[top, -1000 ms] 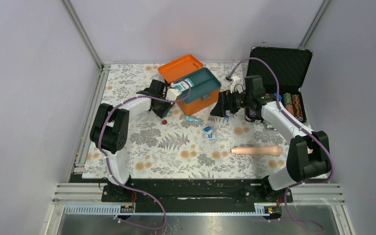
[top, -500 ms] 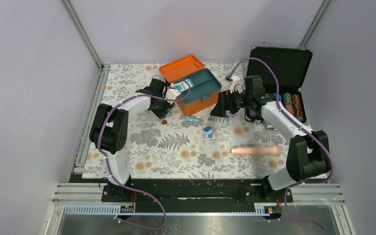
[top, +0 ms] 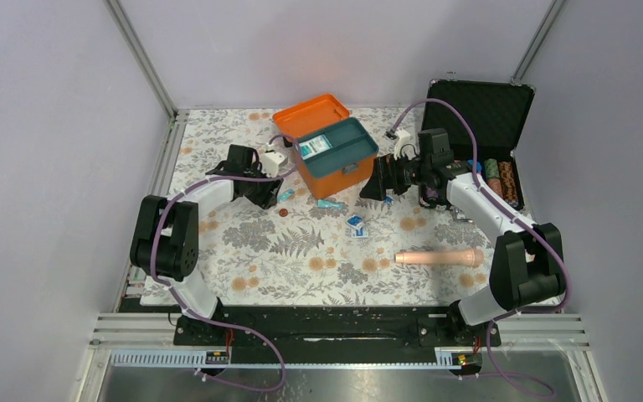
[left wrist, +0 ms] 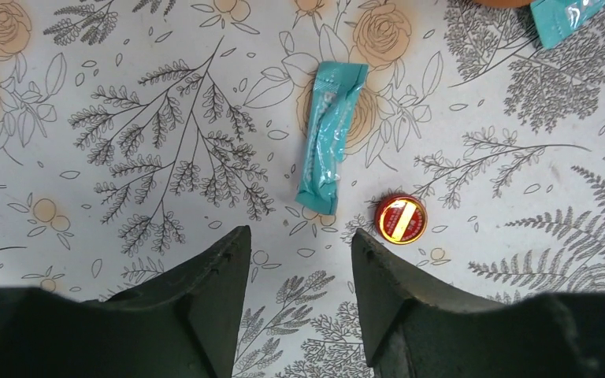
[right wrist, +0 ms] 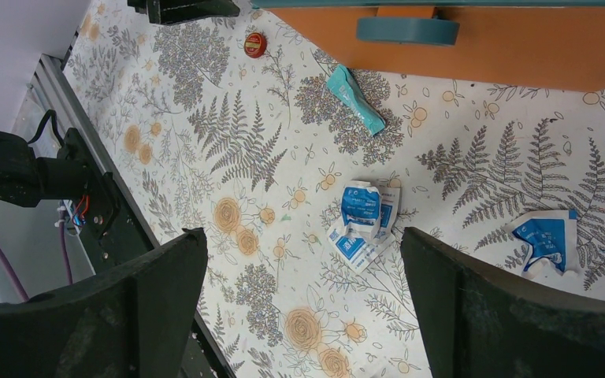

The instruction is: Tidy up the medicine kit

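The orange medicine kit (top: 341,172) stands open at the back centre, its lid (top: 308,113) laid back. A white-and-teal packet (top: 315,146) lies in its teal tray (top: 353,142). My left gripper (top: 273,194) is open and empty just above the mat, left of the kit. In the left wrist view (left wrist: 299,244) a teal sachet (left wrist: 329,134) lies just ahead of it, with a red round tin (left wrist: 400,220) beside the right finger. My right gripper (top: 377,180) is open and empty right of the kit. In the right wrist view (right wrist: 303,244) blue-and-white packets (right wrist: 362,224) lie ahead of it.
A second teal sachet (right wrist: 354,98) lies in front of the kit's grey-teal latch (right wrist: 407,30). Another blue-and-white packet (right wrist: 547,240) lies to the right. A black foam-lined case with poker chips (top: 490,117) stands open at the back right. A beige cylinder (top: 439,257) lies front right.
My left gripper has opened wider beside a teal sachet. It has drawn back left and slightly up. The right arm has not moved.
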